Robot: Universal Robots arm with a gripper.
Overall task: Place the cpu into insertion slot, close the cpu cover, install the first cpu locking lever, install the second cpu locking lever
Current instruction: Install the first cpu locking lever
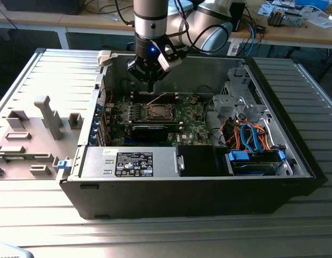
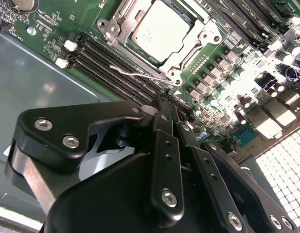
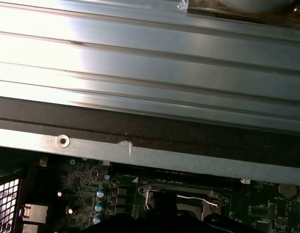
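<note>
The cpu [image 2: 159, 26], a dull silver square, lies in the insertion slot [image 1: 157, 112] on the green motherboard [image 1: 190, 121]. The cpu cover [image 2: 196, 43] lies flat around it as a silver frame. A thin wire locking lever [image 2: 137, 74] runs along one side of the socket; in the exterior view the lever [image 1: 157, 98] stands slanted up off the board. My gripper [image 1: 150, 86] hangs just above the board behind the socket, fingers [image 2: 164, 109] pressed together with nothing between them. In the first wrist view the socket [image 3: 184, 199] and lever [image 3: 198, 198] sit below the case wall.
The open black computer case [image 1: 182, 188] surrounds the board. A power supply [image 1: 133, 161] lies along the front and a drive bay with blue and orange cables [image 1: 252, 145] fills the exterior view's right. Memory slots [image 2: 115, 63] flank the socket. A grey fixture plate [image 1: 31, 140] lies left.
</note>
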